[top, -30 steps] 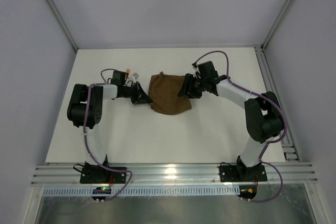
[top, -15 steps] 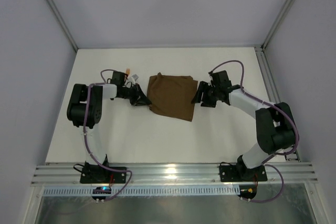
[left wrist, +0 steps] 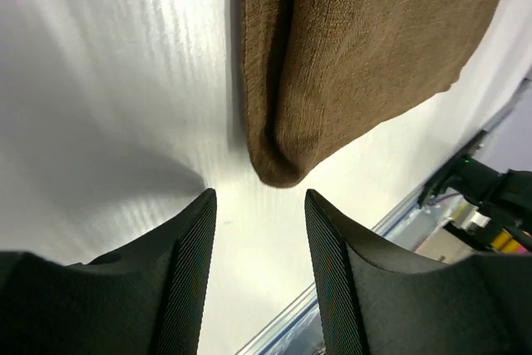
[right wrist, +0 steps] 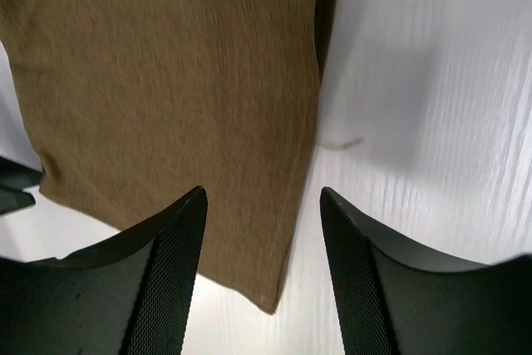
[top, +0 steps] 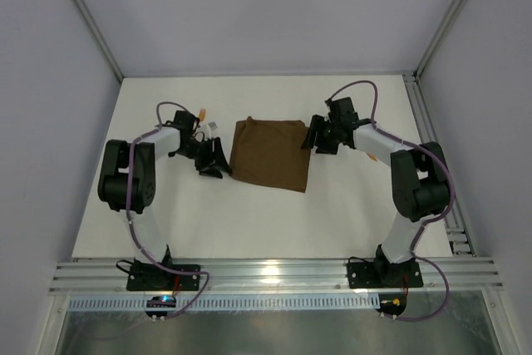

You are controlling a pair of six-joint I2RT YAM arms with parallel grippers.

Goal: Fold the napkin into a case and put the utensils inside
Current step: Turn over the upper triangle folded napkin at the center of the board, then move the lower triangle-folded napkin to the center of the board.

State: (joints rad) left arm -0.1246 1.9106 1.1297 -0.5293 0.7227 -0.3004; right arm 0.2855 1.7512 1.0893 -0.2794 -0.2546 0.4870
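The napkin point(top: 268, 155) lies flat on the white table as a folded dark brown rectangle. My left gripper point(top: 218, 160) is just off its left edge, open, with only bare table between its fingers point(left wrist: 184, 272). In the left wrist view a rounded folded corner of the napkin point(left wrist: 332, 56) sits just ahead of my left gripper point(left wrist: 258, 234). My right gripper point(top: 315, 137) stands open at the cloth's right edge. In the right wrist view the napkin's point(right wrist: 166, 72) stitched edge runs below and between the fingers of my right gripper point(right wrist: 259, 243), which hold nothing. The utensils are partly in view beside both arms.
An aluminium rail point(top: 274, 273) runs along the near edge by both arm bases. A second rail point(top: 428, 143) borders the table's right side. Grey walls enclose the left, far and right sides. A small thread point(right wrist: 341, 144) lies on the table beside the cloth.
My left gripper has opened, let go of the napkin's left edge and drawn back slightly. My right gripper came off the top of the cloth to its right edge, and the napkin now lies wider and flatter.
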